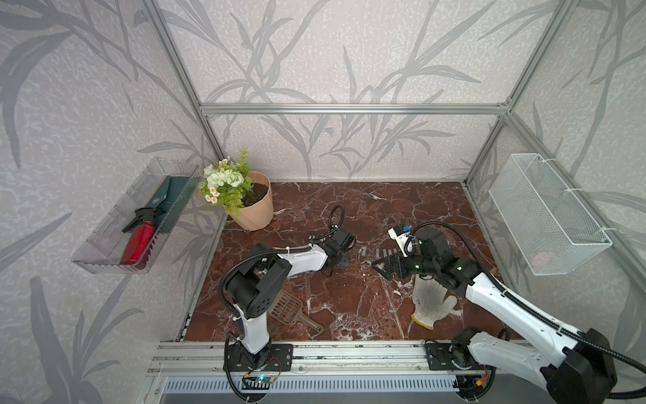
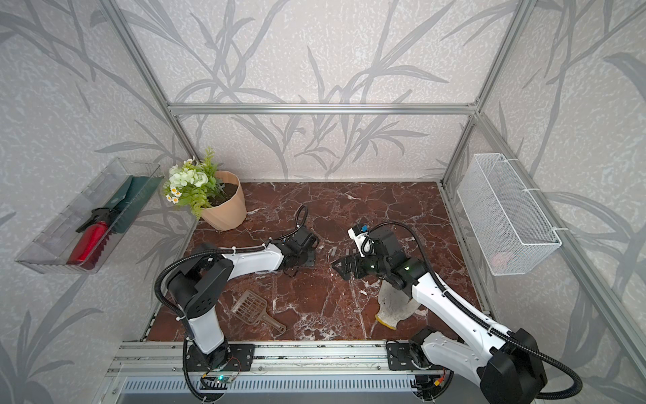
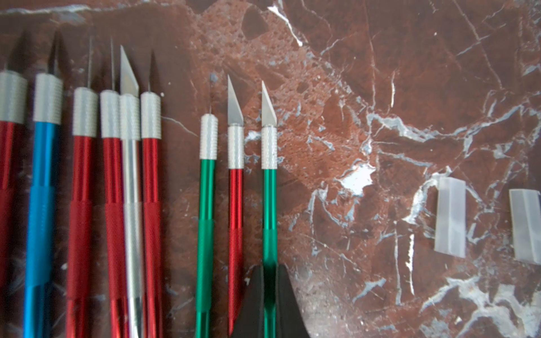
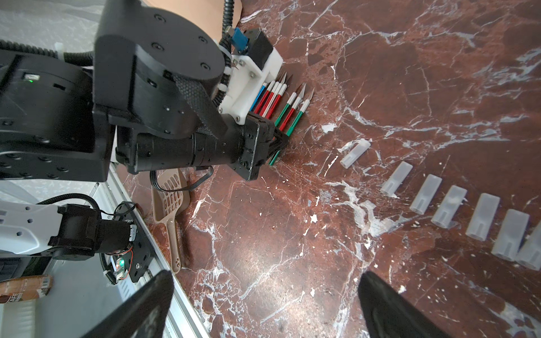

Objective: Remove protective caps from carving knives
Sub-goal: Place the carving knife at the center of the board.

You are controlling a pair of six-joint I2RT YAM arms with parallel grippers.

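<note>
Left gripper point(image 3: 269, 270) clamps a green carving knife point(image 3: 269, 204) (blade bare) while right gripper point(image 4: 266, 275) stands spread wide near loose protective caps point(image 4: 483, 216)

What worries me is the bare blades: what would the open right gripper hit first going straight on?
Probably the left gripper, shut on a green knife, facing the right gripper; its tilt is unclear, so the table could come first.

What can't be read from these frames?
Knives: hidden under the left arm in both top views.
Caps: row cut by the right wrist view's edge; mere specks in a top view.
Green knife: handle end cut off by the left wrist view's edge, past the left end effector.
Basket: pink blur behind mesh in both top views.
</note>
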